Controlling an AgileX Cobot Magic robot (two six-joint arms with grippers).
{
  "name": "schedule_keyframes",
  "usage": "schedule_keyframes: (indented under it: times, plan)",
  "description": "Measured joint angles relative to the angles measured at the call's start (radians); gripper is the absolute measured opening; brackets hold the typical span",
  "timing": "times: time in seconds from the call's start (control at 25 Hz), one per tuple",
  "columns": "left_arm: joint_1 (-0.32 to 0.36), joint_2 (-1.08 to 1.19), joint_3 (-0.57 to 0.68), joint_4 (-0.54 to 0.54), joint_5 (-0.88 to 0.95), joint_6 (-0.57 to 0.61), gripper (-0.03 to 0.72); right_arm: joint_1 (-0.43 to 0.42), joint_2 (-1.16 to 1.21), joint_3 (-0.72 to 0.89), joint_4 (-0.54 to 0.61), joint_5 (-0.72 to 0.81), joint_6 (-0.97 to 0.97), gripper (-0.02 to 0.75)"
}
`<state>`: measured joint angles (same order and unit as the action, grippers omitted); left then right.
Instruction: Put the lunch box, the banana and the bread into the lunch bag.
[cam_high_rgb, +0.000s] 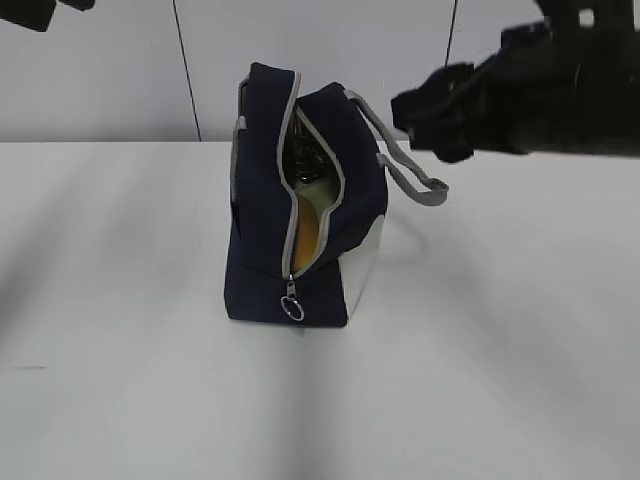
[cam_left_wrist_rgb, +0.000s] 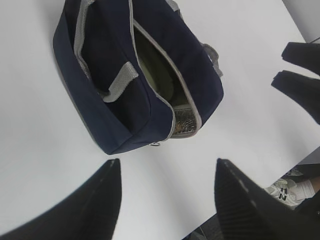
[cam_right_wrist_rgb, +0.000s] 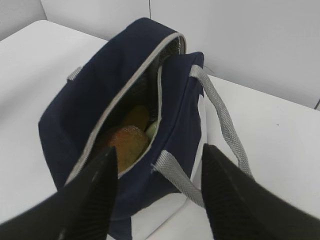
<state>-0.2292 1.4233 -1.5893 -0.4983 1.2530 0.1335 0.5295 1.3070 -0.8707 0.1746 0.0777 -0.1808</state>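
Right gripper (cam_right_wrist_rgb: 157, 192): held up to the right of the bag (cam_high_rgb: 265, 200), jaws standing apart, holding nothing. Left gripper (cam_left_wrist_rgb: 167, 200): likewise parted and empty, hanging beside the bag.

Bag: sitting upright mid-table (cam_high_rgb: 120, 380), zipper gaping, long axis running toward the exterior camera, ring pull (cam_high_rgb: 292, 309) facing it.

Bread (cam_right_wrist_rgb: 125, 145): lying inside; lunch box (cam_left_wrist_rgb: 160, 75) showing green within; banana not clearly telling.

Judgement: packing looking finished; both arms should be closing the bag next, avoiding the handles (cam_right_wrist_rgb: 222, 120).
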Motion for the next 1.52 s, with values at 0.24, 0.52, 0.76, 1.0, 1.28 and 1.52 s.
schedule_keyframes:
  times: [0.24, 0.52, 0.76, 1.0, 1.28, 1.52]
  plan:
    - [0.0, 0.002, 0.0, 0.019, 0.0, 0.0, 0.426, 0.002, 0.005, 0.241, -0.066, -0.311, 0.038, 0.426]
    - [-0.002, 0.024, 0.0, 0.023, 0.0, 0.0, 0.425, 0.002, 0.04, 0.393, -0.241, -0.517, 0.211, 0.425]
    - [-0.002, 0.031, 0.002, 0.046, 0.0, 0.0, 0.424, 0.002, 0.144, 0.443, -0.375, -0.637, 0.315, 0.426]
    - [-0.002, 0.038, 0.002, 0.069, -0.006, 0.0, 0.405, 0.002, 0.299, 0.443, -0.529, -0.8, 0.354, 0.425]
    - [-0.002, 0.092, 0.002, 0.069, -0.019, 0.0, 0.386, 0.002, 0.451, 0.391, -0.592, -0.891, 0.36, 0.425]
    - [-0.002, 0.124, 0.002, 0.069, -0.028, 0.0, 0.377, 0.002, 0.544, 0.315, -0.649, -0.918, 0.363, 0.406]
